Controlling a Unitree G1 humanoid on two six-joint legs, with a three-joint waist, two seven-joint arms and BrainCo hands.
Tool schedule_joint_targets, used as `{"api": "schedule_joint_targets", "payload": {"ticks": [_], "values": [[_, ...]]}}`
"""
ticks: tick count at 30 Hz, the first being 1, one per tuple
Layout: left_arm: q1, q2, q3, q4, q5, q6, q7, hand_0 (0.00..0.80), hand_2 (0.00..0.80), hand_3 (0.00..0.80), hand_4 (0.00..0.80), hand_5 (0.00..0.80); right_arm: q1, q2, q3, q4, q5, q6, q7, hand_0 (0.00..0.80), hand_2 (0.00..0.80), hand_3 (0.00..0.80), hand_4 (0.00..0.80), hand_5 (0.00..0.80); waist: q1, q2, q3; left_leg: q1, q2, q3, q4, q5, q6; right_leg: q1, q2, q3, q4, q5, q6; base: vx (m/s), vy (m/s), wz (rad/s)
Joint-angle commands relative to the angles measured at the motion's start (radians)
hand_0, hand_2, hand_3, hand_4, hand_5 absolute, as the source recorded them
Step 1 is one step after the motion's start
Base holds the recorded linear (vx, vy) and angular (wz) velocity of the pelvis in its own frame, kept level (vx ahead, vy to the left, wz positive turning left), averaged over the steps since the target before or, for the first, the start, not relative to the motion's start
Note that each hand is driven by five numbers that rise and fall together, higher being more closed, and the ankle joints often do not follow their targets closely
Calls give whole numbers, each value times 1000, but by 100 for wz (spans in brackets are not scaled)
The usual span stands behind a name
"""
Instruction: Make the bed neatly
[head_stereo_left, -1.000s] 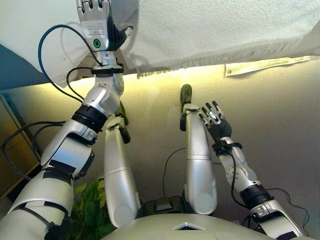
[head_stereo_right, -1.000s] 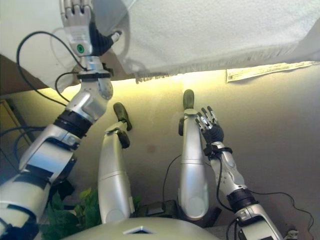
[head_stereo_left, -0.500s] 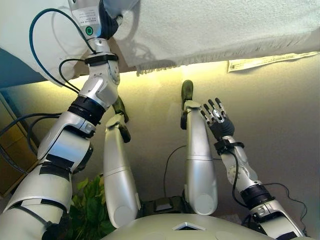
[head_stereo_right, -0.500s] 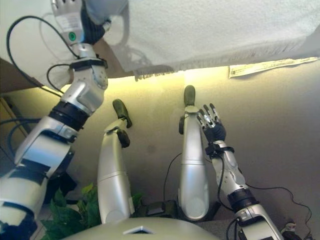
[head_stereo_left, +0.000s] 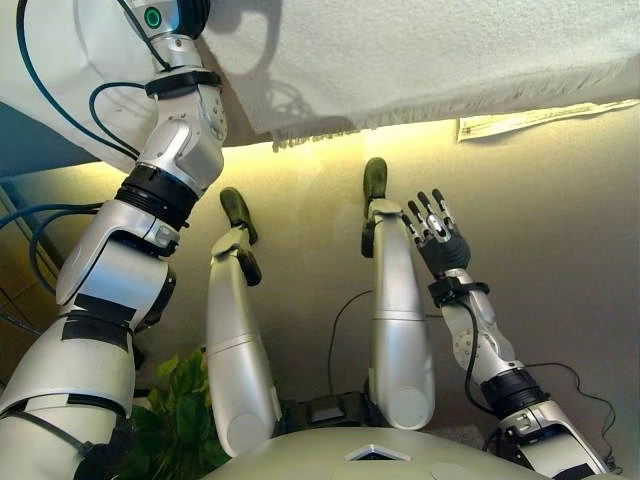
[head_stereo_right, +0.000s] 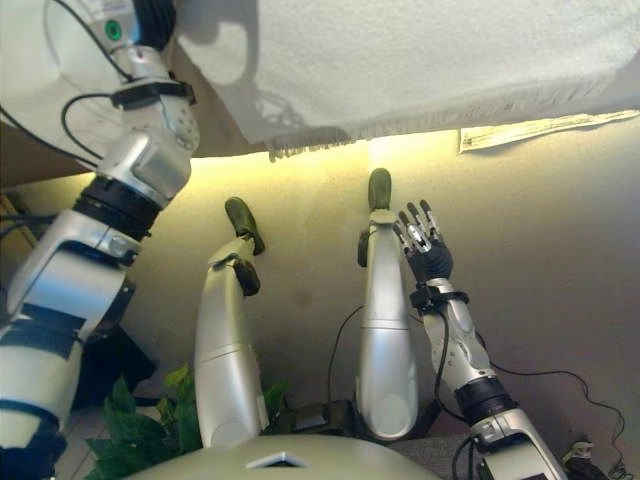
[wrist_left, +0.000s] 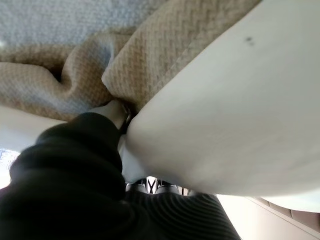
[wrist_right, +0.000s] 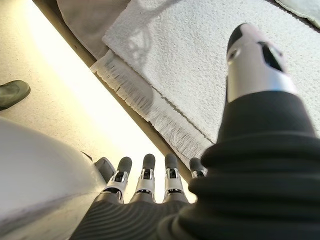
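A white textured blanket (head_stereo_left: 420, 50) with a fringed edge (wrist_right: 150, 112) covers the bed along the top of the eye views. My left arm reaches up over the bed's left part, and its hand (wrist_left: 113, 112) is pushed in between a beige knit blanket (wrist_left: 165, 50) and smooth white bedding (wrist_left: 225, 110). The thumb rests against the beige cloth; the other fingers are hidden by the white bedding. My right hand (head_stereo_left: 437, 232) hovers low over the floor in front of the bed, open, fingers straight, holding nothing.
The bed's edge overhangs beige carpet (head_stereo_left: 560, 250), with a bright strip of light under it. A white paper strip (head_stereo_left: 530, 120) hangs below the edge at the right. A green plant (head_stereo_left: 175, 410) and wooden furniture (head_stereo_left: 12, 330) stand at my lower left.
My left arm has stretched further over the bed, and its hand has gone past the top of the eye views. The right hand has barely moved.
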Motion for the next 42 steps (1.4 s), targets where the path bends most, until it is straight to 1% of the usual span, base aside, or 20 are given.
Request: {"api": "schedule_joint_targets", "payload": {"ticks": [1,5,7,9,10,12,16,17,18,23,26,27,31,35,38,42], "values": [[43,17,20,6,-43,-47,-29,800,800,800,800,800,110,-26,11,-89,-4,-61,28,0,0,0,0,0,-12,21,1,7,15,-29,72,-21,72,48,-21,2,-89,132,48,38,-6,3],[110,33,43,-25,-39,-103,-33,800,800,800,800,800,143,-28,-3,-103,6,-71,35,0,0,0,0,0,-6,23,1,81,15,-24,37,-12,69,126,-29,-16,-117,130,48,52,3,6],[156,42,69,-25,-39,-149,-29,800,800,800,800,800,159,-30,-18,-110,22,-68,37,0,0,0,0,0,4,23,1,130,15,-26,17,-8,66,178,-40,-30,-133,131,47,64,-10,5],[188,50,88,-27,-31,-175,-34,800,800,800,800,800,172,-29,-29,-108,24,-70,43,0,0,0,0,0,11,23,1,160,16,-28,4,-6,65,210,-48,-41,-145,132,47,57,-25,4],[222,54,101,-21,-22,-198,-37,800,800,800,800,800,178,-24,-39,-106,22,-65,40,0,0,0,0,0,20,23,1,194,18,-28,-12,-1,62,247,-56,-52,-156,133,47,62,-27,5],[251,57,111,-6,-15,-221,-33,800,800,800,800,800,180,-22,-44,-104,22,-61,36,0,0,0,0,0,25,22,1,225,21,-28,-29,5,58,278,-61,-61,-167,135,47,55,-15,10],[318,60,131,49,10,-285,-15,800,800,800,800,800,174,-18,-51,-88,23,-48,8,0,0,0,0,0,41,16,1,328,27,-22,-87,23,49,392,-77,-93,-215,141,45,60,-6,14],[333,60,135,53,17,-296,-16,800,800,800,800,800,173,-15,-56,-89,21,-44,-4,0,0,0,0,0,46,15,1,354,26,-22,-104,29,48,420,-80,-99,-229,143,45,-30,-4,12],[337,62,137,55,17,-303,-17,800,800,800,800,800,168,-15,-61,-87,24,-43,-9,0,0,0,0,0,46,13,1,355,23,-20,-124,62,52,424,-84,-104,-253,175,37,-30,-1,16],[399,56,150,82,-16,-360,2,800,800,800,800,800,167,-4,-77,-68,25,-47,-43,0,0,0,0,0,56,5,1,463,25,-18,-187,80,45,542,-95,-128,-320,186,42,31,30,13],[442,44,173,79,-77,-389,10,800,800,800,800,800,175,6,-100,-53,22,-36,-47,0,0,0,0,0,60,0,0,527,25,-10,-217,83,44,611,-100,-138,-357,194,43,45,83,7],[454,42,178,75,-97,-394,8,800,800,800,800,800,180,9,-104,-48,19,-35,-48,0,0,0,0,0,61,0,-7,538,24,-8,-225,85,44,623,-101,-141,-366,196,43,65,109,4],[524,10,211,78,-202,-460,-15,800,800,800,800,800,201,22,-125,-31,-4,-10,-59,0,0,0,0,0,66,-7,-51,592,22,2,-262,89,44,687,-114,-154,-422,214,46,88,108,7],[594,-21,253,61,-297,-512,-29,800,800,800,800,800,226,48,-152,-9,-15,9,-40,0,0,0,0,0,75,-15,-90,640,25,12,-298,91,43,749,-121,-174,-476,226,51,97,118,6],[645,-28,273,61,-284,-529,-30,800,800,800,800,800,239,55,-169,0,-24,27,-34,0,0,0,0,0,86,-17,-118,669,27,11,-316,91,41,789,-125,-187,-504,234,53,93,85,4],[688,17,294,75,-241,-523,-84,800,800,800,800,800,253,60,-176,17,-37,47,-30,0,0,0,0,0,102,-19,-151,707,36,12,-331,88,38,837,-134,-205,-527,238,57,119,42,10]]}}
